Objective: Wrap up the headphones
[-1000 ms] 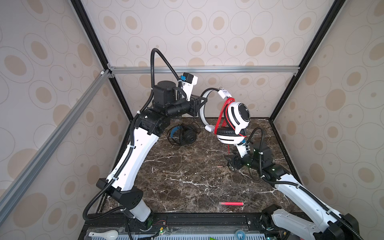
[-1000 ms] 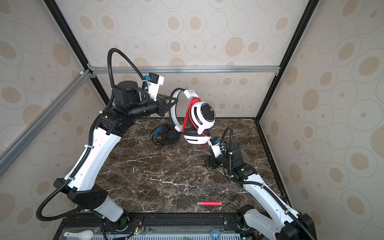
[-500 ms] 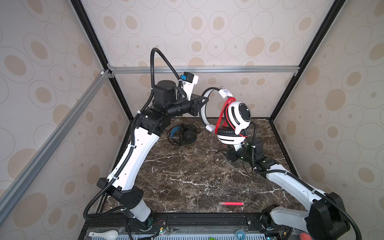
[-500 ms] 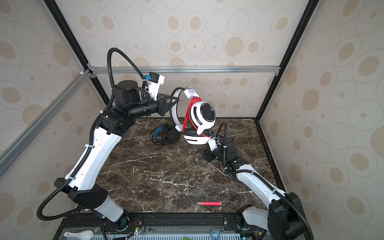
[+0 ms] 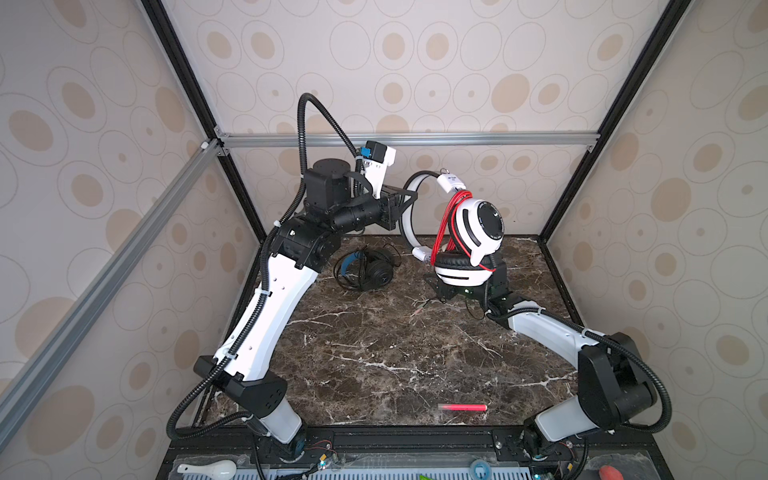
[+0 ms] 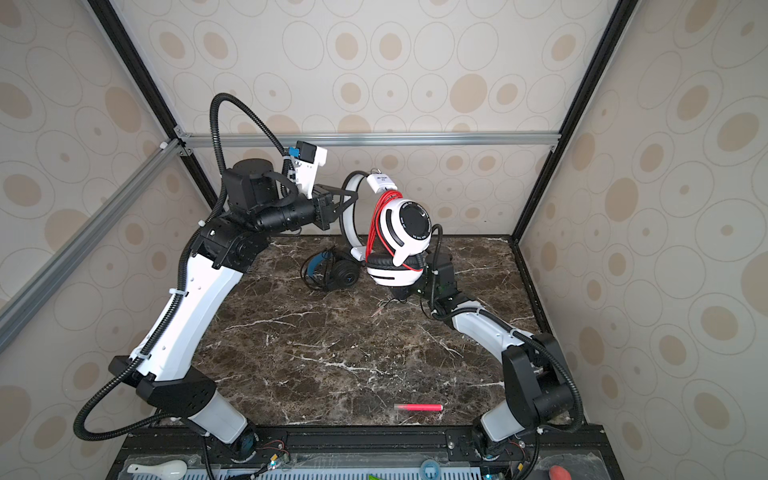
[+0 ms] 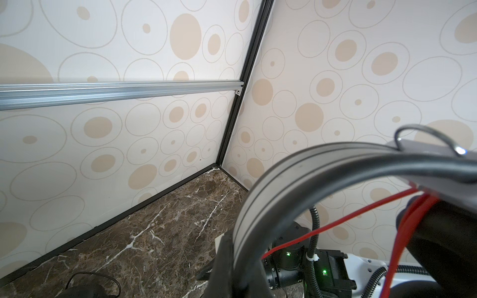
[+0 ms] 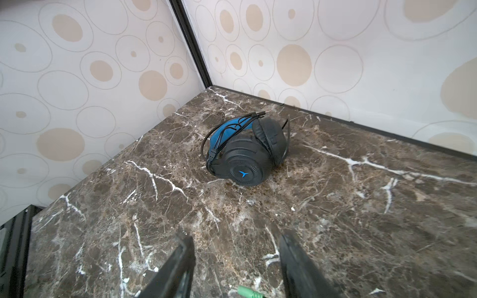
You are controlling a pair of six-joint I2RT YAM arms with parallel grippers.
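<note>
At the front edge, below the table [image 5: 374, 353], the clear tray [image 5: 395, 471] had a white spoon [image 5: 206, 468] in it at its left end, plus a blue ring [image 5: 480, 469] further right.

The white headphones [image 5: 478, 232] were up in the air over the back of the table. The left gripper [image 5: 406, 199] was clamped tight on the headband. They hung sideways, band arching out to the left, with the upper cup's striped face turned toward the front and the lower cup lying flat, pad up. The red cable [image 5: 446, 224] was looped over the band's end and hung down beside the cups.

The right gripper [image 8: 235, 240] sat low under those cups, jaws apart and gripping nothing. A green plug [image 8: 249, 292] showed in the gap, but I couldn't tell if it touched a finger.

The black headphones [image 5: 370, 270] lay on their side near the back left, blue band toward the corner, cable bunched around them. A pink stick [image 5: 462, 407] lay near the front.
</note>
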